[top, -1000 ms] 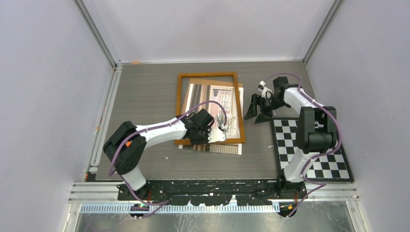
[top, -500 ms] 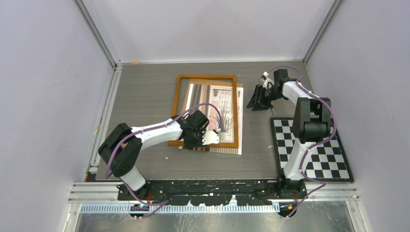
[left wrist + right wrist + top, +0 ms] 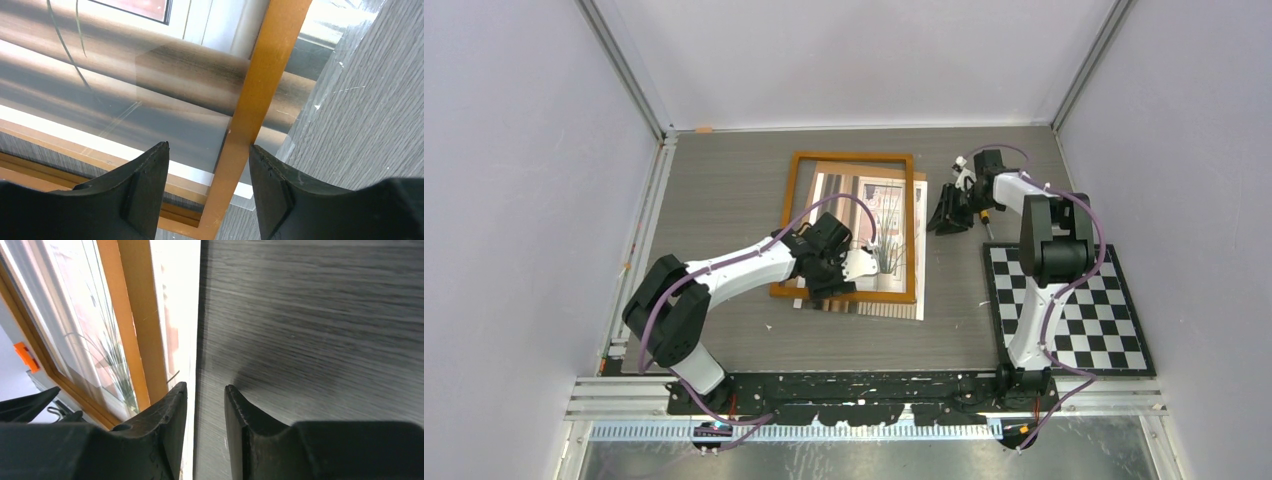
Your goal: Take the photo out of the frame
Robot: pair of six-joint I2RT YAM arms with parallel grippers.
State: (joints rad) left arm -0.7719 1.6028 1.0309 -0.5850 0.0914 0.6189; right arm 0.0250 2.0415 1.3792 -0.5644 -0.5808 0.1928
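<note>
Top view, frame (image 3: 854,157): flat on the counter (image 3: 724,190), about midway back, slightly askew.
Top view, photo (image 3: 864,200): under the frame, showing through the opening and poking out past the right rail and the near rail; not yet free.
Top view, left gripper (image 3: 839,280): over the frame's near rail.
Top view, right gripper (image 3: 949,208): low at the frame's right side, just beside the photo's exposed edge; checkered mat (image 3: 1064,300) nearer the arm's base, apart from the frame.
Left wrist, fingers (image 3: 145,190): spread wide, holding nothing, straddling an orange rail close to a corner; glossy pane with the photo beneath on one side, bare counter on the other.
Left wrist, step in hand: probably taking hold of the frame so the print can slip clear. Best done by opening clear of the rail, not catching the pane or the paper under it, then drawing the fingers up from the frame, slowly.
Right wrist, fingers (image 3: 165,425): close together with a narrow gap, gripping nothing, tips at the pale strip of photo between rail and counter.
Right wrist, step in hand: press or pinch that strip only, clear of the orange rail, with flat contact to avoid creasing the print.
Right wrist, risk: frame and photo sliding together if the right grip catches the rail too.
</note>
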